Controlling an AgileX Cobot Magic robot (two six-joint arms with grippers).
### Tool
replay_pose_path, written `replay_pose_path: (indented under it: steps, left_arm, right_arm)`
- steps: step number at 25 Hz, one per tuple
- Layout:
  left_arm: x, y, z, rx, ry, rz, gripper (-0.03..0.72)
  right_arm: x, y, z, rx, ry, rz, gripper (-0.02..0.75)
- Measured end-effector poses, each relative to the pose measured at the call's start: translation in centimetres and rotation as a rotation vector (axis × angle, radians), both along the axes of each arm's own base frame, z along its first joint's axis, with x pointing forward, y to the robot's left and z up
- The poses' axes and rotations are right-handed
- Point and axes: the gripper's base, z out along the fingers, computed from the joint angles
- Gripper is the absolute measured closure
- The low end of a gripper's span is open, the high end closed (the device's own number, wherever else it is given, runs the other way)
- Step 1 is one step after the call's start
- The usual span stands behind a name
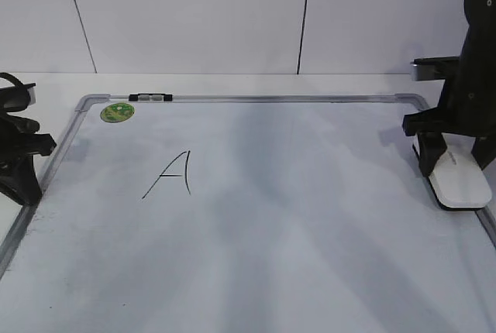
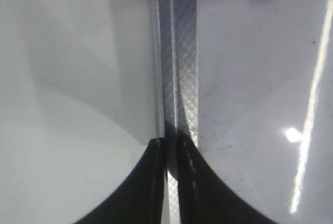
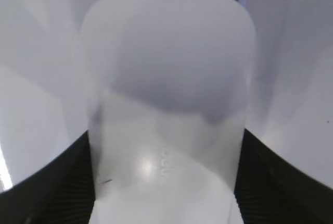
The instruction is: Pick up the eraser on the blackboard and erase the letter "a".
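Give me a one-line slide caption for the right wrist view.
Right gripper straddling the white eraser on the blackboard, a black finger on each side.

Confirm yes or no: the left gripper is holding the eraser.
No. The eraser sits between the right gripper's fingers at the board's right edge; the left gripper is shut and empty.

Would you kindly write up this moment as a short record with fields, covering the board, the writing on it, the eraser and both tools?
board: whiteboard with a silver frame, lying flat
writing: one angular capital "A", intact; no cursive "a" visible
sticker: green sticker, far left corner
clip: black clip on the far frame
eraser: white eraser at the right edge, between the right tool's fingers
right tool: straddling the eraser
left tool: shut, over the left frame
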Motion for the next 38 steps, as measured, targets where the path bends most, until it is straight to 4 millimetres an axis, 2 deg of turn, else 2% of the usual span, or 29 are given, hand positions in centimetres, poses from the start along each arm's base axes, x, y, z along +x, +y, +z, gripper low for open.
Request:
replay_pose_path:
  steps: [18,25,28,33,38]
  left_arm:
    - [0.0,0.0,0.0,0.0,0.0,0.0,0.652]
    - [0.0,0.0,0.0,0.0,0.0,0.0,0.652]
    - [0.0,0.0,0.0,0.0,0.0,0.0,0.652]
    - [0.0,0.0,0.0,0.0,0.0,0.0,0.652]
    - [0.0,0.0,0.0,0.004,0.0,-0.003,0.641]
  right_arm:
    - [0.1,0.2,-0.5,0.02,0.015,-0.01,0.172]
    - [0.2,0.2,-0.5,0.02,0.013,-0.011,0.085]
    - [0.4,0.1,0.4,0.004,0.017,-0.007,0.081]
    - [1.8,0.0,2.9,-0.014,-0.065,0.003,0.09]
    - [1.1,0.2,6.0,0.022,-0.137,0.018,0.102]
